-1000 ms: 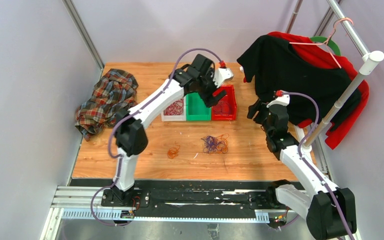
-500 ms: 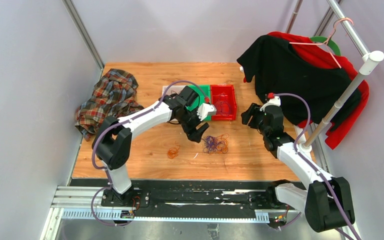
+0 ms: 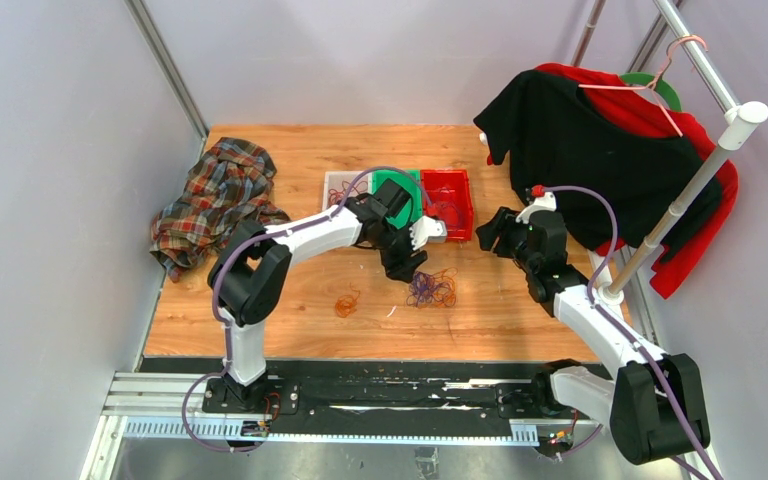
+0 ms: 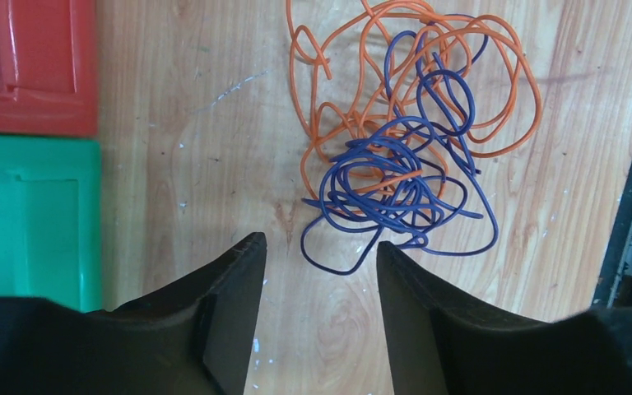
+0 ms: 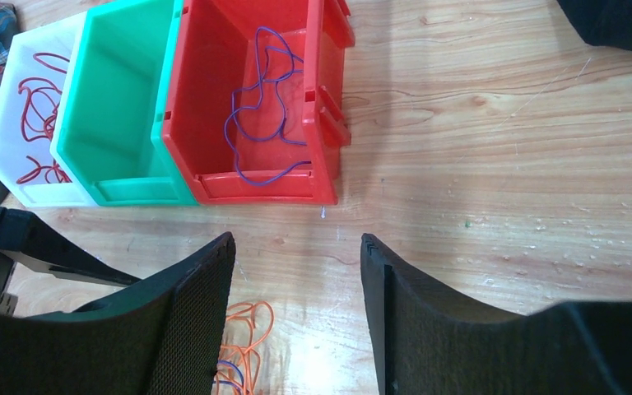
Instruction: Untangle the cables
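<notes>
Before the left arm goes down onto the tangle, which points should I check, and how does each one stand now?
1. The left fingers are open, with nothing between them: ok.
2. The tangle lies just ahead of their gap: ok.
3. The purple cable is free of the orange cable: not ok, they are interwoven.
4. The right fingers are open and hold nothing: ok.
5. The red bin is unobstructed from above: ok.
6. Height of the left fingers above the table: cannot tell.
</notes>
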`<state>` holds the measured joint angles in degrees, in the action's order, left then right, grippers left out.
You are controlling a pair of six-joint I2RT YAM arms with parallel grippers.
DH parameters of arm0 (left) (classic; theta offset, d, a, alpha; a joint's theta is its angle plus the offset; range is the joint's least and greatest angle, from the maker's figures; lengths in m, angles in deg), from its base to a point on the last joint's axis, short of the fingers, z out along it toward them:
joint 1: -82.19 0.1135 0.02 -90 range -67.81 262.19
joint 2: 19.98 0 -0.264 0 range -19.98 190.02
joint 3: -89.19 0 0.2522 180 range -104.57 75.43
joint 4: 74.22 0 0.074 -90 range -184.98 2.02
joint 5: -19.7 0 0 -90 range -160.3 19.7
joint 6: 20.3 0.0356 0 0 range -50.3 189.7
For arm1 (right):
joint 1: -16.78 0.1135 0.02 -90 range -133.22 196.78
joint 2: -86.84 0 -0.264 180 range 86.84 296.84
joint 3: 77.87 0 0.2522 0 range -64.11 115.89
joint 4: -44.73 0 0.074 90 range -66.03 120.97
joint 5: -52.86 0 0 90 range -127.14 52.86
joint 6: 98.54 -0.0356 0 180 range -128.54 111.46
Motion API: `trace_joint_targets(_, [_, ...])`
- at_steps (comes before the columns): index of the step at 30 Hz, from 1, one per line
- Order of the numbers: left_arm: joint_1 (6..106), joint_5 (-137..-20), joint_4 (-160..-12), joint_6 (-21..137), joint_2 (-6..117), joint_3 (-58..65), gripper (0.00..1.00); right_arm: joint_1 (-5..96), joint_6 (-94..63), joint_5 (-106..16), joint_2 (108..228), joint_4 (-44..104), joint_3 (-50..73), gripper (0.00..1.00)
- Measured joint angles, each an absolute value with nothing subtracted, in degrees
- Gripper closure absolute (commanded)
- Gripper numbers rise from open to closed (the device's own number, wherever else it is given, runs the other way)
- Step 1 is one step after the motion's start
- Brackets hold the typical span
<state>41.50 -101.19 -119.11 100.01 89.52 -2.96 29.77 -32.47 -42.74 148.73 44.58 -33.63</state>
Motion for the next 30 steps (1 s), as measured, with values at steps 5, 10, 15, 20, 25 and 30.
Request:
trace_joint_targets(5, [41.43,-101.19,-114.55,99.31,89.54,-0.62,0.7,29.77,-32.71,-43.2,148.73,44.58,-33.65,0.44])
trace_joint_targets(10, [41.43,-101.48,-111.07,98.46,89.47,2.59,0.81,29.77,-33.21,-44.43,148.45,44.55,-33.87,0.43])
trace_joint_targets(15, [41.43,-103.01,-108.27,95.57,88.2,6.81,0.96,29.77,-33.23,-47.44,148.38,44.55,-33.87,0.42])
trace_joint_targets(20, [41.43,-103.69,-106.33,91.09,85.87,8.08,0.99,30.3,-33.12,-51.64,148.4,44.62,-33.87,0.37])
trace_joint_targets(25, [41.43,-103.31,-113.04,88.51,83.79,2.77,0.99,35.91,-31.99,-53.34,148.51,46.43,-34.09,0.32])
trace_joint_targets(30, [41.94,-102.66,-120.91,88.1,78.94,-1.41,0.99,42.97,-29.76,-53.48,146.83,52.34,-37.34,0.32])
